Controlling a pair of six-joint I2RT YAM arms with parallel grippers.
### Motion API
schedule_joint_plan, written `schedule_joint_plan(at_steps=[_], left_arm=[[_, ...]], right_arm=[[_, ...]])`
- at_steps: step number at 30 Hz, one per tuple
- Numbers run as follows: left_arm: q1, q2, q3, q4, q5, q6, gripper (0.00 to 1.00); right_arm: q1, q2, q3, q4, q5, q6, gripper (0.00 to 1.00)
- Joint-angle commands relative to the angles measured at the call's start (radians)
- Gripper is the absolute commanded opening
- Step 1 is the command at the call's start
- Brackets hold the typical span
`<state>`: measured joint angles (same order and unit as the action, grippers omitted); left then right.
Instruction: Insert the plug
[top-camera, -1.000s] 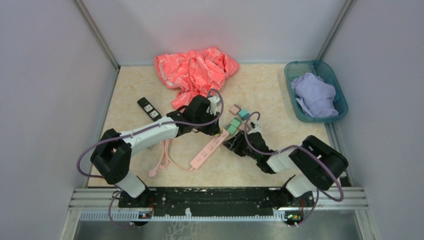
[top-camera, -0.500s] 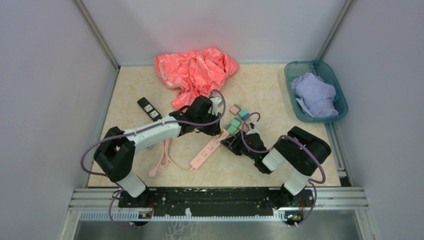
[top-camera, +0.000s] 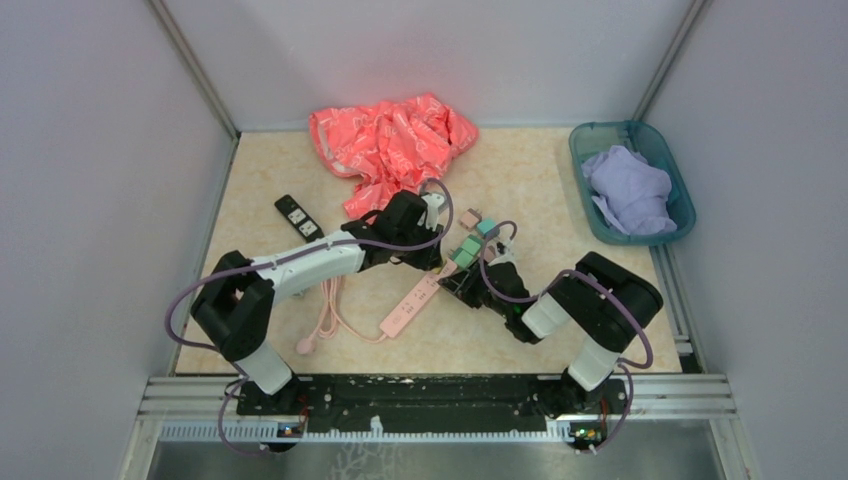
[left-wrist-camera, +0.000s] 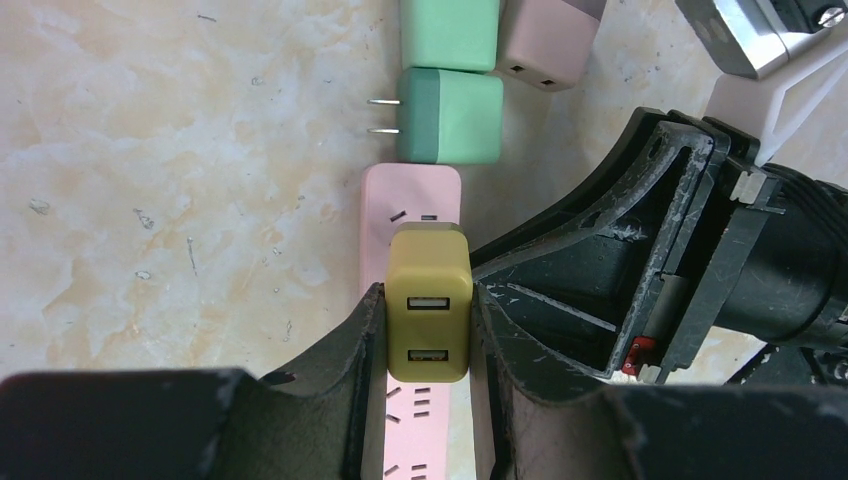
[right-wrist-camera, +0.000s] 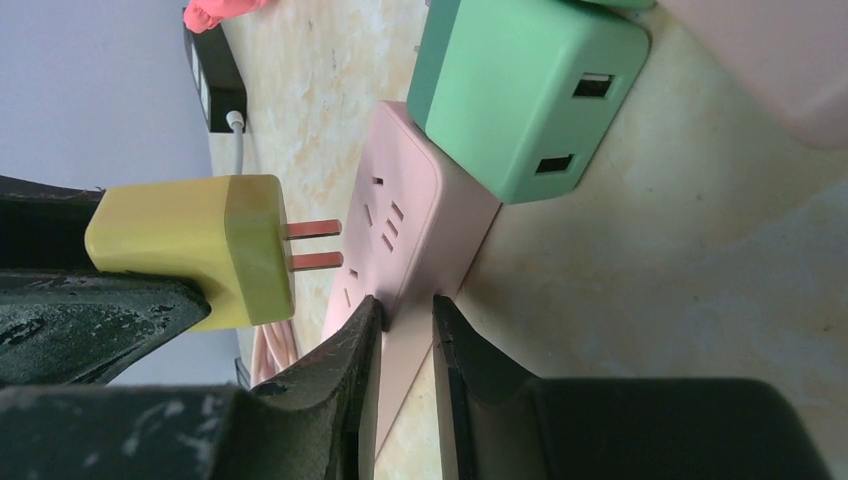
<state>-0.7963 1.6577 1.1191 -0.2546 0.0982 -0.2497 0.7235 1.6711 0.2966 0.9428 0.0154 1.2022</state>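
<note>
marbled beige surface (top-camera: 560, 190) between pale grey walls (top-camera: 100, 200), carrying a crumpled red plastic bag (top-camera: 390, 140) and a teal bin (top-camera: 684, 214) of lavender cloth (top-camera: 628, 190). left fingers (left-wrist-camera: 358, 380) are clenched on a boxy, matte mustard usb charger (left-wrist-camera: 428, 315). its copper prongs (right-wrist-camera: 315, 245) hang just short of the glossy pink power strip (left-wrist-camera: 410, 200). right fingers (right-wrist-camera: 352, 390) pinch that strip's edge, with a smooth green charger (right-wrist-camera: 520, 90) just beyond them. since a second ago the right arm's elbow has folded inward; the mustard charger has barely moved.

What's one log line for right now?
left gripper: holding yellow plug | prongs: outside pink power strip | right gripper: pinching strip
</note>
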Motion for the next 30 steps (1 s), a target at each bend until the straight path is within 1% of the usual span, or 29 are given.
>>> schedule_joint_plan(at_steps=[1, 8, 12, 22, 30], left_arm=[[-0.007, 0.025, 0.043, 0.007, -0.011, 0.018, 0.0], [-0.007, 0.049, 0.064, -0.003, -0.021, 0.037, 0.0], [-0.009, 0.062, 0.077, -0.015, -0.027, 0.044, 0.0], [-0.027, 0.09, 0.092, -0.031, -0.034, 0.056, 0.0], [-0.044, 0.111, 0.121, -0.079, -0.087, 0.065, 0.0]], right_arm=[[-0.003, 0.021, 0.026, -0.15, 0.047, -0.076, 0.16], [-0.002, 0.031, 0.019, -0.148, 0.042, -0.079, 0.13], [-0.003, 0.031, 0.018, -0.148, 0.042, -0.08, 0.13], [-0.002, 0.043, -0.012, -0.054, 0.026, -0.078, 0.13], [-0.002, 0.057, -0.007, -0.044, 0.012, -0.074, 0.13]])
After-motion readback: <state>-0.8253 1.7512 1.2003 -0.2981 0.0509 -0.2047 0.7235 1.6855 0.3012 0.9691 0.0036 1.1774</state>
